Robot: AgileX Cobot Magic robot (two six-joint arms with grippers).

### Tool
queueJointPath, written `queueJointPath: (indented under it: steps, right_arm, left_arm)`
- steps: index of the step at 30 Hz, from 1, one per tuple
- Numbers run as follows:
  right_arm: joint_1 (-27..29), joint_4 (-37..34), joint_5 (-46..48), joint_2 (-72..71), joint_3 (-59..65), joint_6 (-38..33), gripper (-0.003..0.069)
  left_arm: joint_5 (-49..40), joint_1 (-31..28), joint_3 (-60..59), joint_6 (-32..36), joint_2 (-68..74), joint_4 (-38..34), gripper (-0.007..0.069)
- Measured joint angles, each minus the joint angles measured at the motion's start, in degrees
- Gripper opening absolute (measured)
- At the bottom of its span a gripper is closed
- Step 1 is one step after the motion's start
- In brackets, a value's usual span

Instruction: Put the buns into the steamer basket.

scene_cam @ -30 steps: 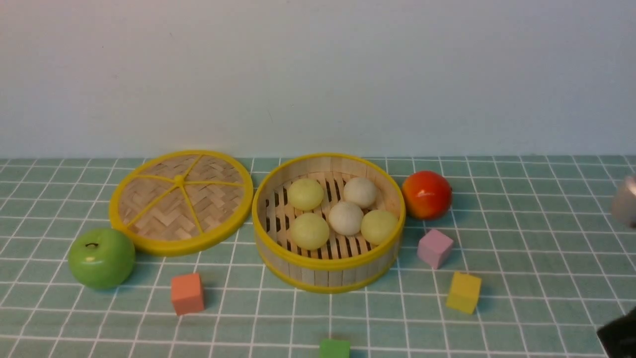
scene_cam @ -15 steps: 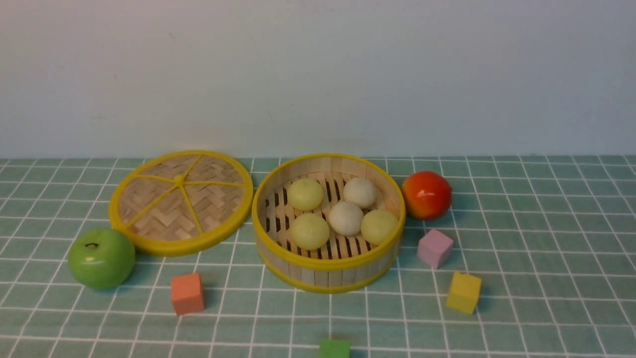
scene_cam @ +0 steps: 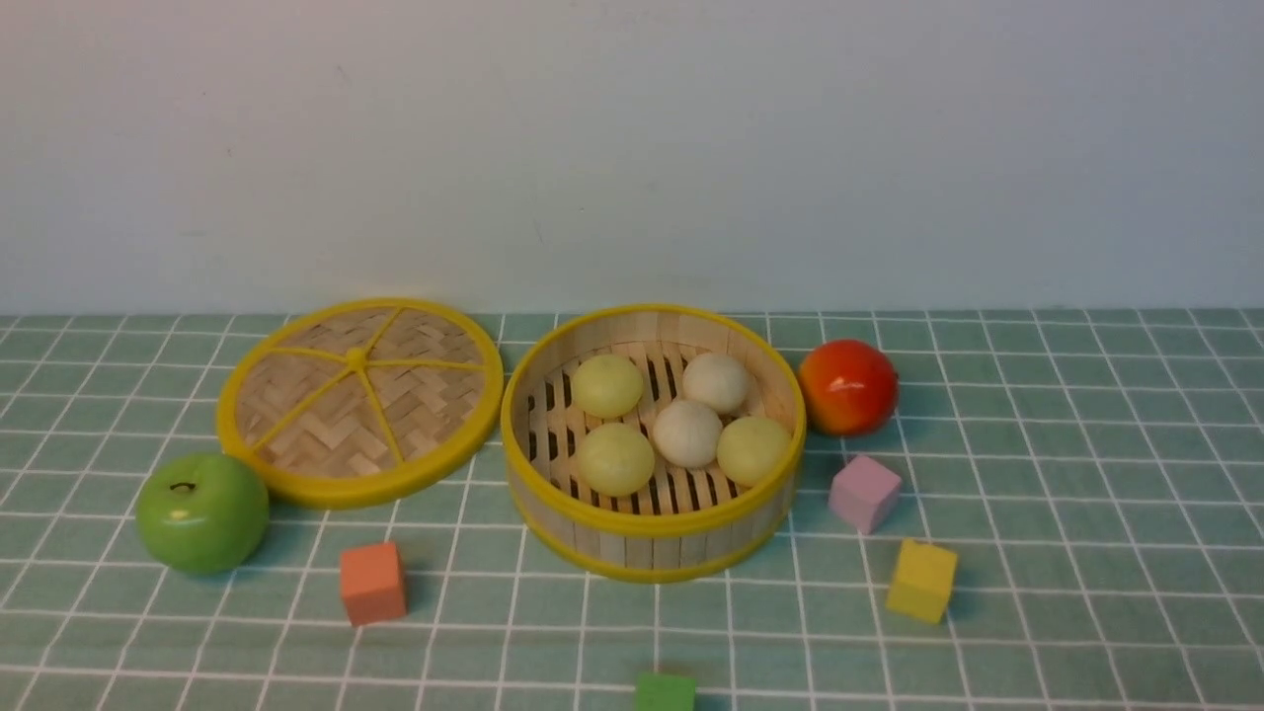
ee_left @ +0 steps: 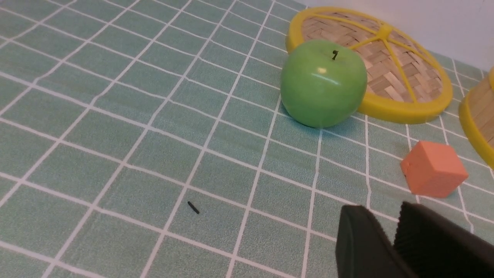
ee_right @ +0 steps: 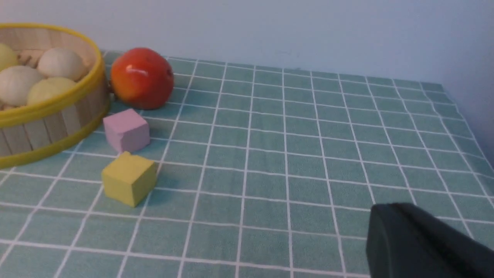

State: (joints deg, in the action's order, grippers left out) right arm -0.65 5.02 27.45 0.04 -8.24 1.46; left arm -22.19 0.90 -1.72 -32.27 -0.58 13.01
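Observation:
The steamer basket (scene_cam: 647, 549) stands mid-table with all five buns inside: three pale yellow-green ones (scene_cam: 606, 385), (scene_cam: 614, 458), (scene_cam: 752, 449) and two off-white ones (scene_cam: 715, 381), (scene_cam: 687, 433). Neither gripper shows in the front view. In the left wrist view my left gripper (ee_left: 388, 218) is part open and empty, low over the cloth near the orange cube (ee_left: 434, 173), with the basket's edge (ee_left: 476, 116) beyond. In the right wrist view my right gripper (ee_right: 391, 212) is shut and empty, well to the right of the basket (ee_right: 50, 123) and its buns (ee_right: 61, 63).
The flat woven lid (scene_cam: 360, 400) lies left of the basket, with a green apple (scene_cam: 201, 513) in front of it. A red-orange fruit (scene_cam: 847, 387) sits right of the basket. Orange (scene_cam: 372, 583), pink (scene_cam: 864, 493), yellow (scene_cam: 921, 580) and green (scene_cam: 665, 693) cubes lie in front.
The right arm's parts, at the front view's right edge a second ago, have left that view. The basket, buns and other objects have not moved.

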Motion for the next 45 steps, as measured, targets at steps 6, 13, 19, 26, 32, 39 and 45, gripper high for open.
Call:
queueJointPath:
  steps: [6,13,19,26,32,39,45]
  right_arm:
    - [0.26,0.45,-3.57,-0.67,8.66,-0.12,0.0003]
    - [0.26,0.68,-5.24,-0.67,9.03,-0.12,0.0010]
    - [0.26,0.85,-5.29,-0.67,9.03,-0.12,0.0016]
    - [0.26,0.92,-5.29,-0.67,9.03,-0.12,0.0023]
    - [0.26,0.92,-5.29,-0.67,9.03,-0.12,0.0031]
    - [0.26,1.04,-5.29,-0.67,9.03,-0.12,0.0031]
    - [0.26,1.04,-5.29,-0.67,9.03,-0.32,0.0035]
  left_arm:
    - [-0.06,0.00,-0.01,0.00,0.00,0.00,0.0164]
    - [-0.01,0.00,-0.01,0.00,0.00,0.00,0.0165]
    - [-0.01,0.00,-0.01,0.00,0.00,0.00,0.0170]
    - [-0.01,0.00,-0.01,0.00,0.00,0.00,0.0177]
    - [-0.01,0.00,-0.01,0.00,0.00,0.00,0.0183]
    - [-0.01,0.00,-0.01,0.00,0.00,0.00,0.0185]
    - [-0.01,0.00,-0.01,0.00,0.00,0.00,0.0188]
